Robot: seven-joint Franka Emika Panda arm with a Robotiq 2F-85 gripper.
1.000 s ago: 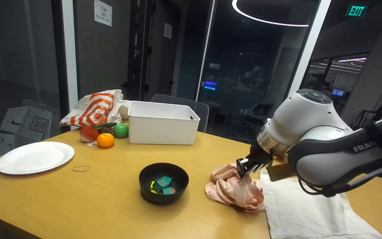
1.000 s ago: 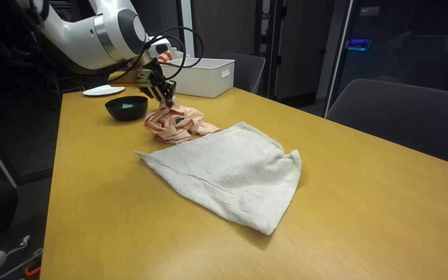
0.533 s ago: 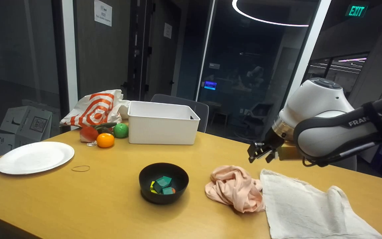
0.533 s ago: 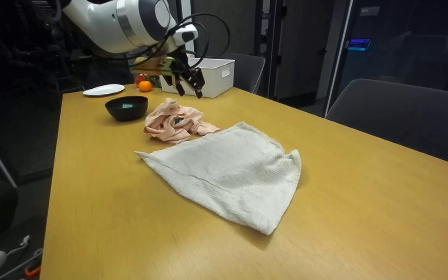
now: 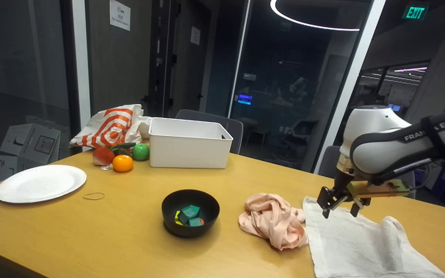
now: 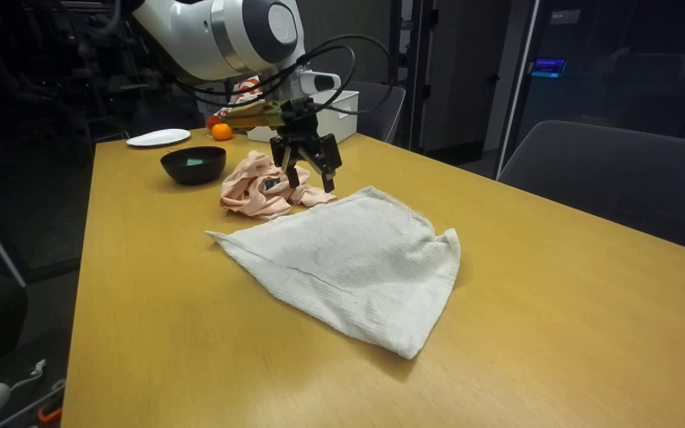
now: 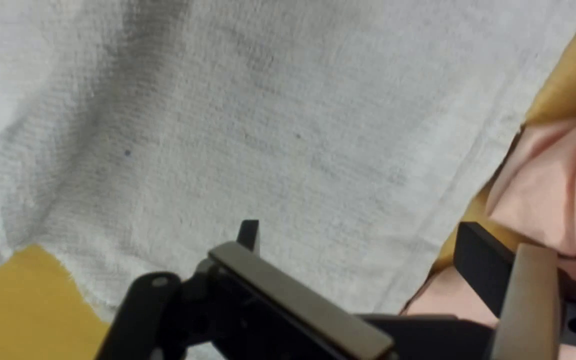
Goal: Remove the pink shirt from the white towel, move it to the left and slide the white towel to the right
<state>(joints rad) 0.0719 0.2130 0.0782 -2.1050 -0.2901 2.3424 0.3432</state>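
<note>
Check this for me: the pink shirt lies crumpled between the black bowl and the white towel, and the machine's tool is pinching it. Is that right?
Not quite: the tool isn't pinching the pink shirt. An exterior view shows it hanging open, apart from the shirt. The rest holds: the shirt lies crumpled between the black bowl and the white towel.

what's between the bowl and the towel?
The pink shirt, bunched up on the table. Both exterior views show it between the bowl and the towel.
</note>
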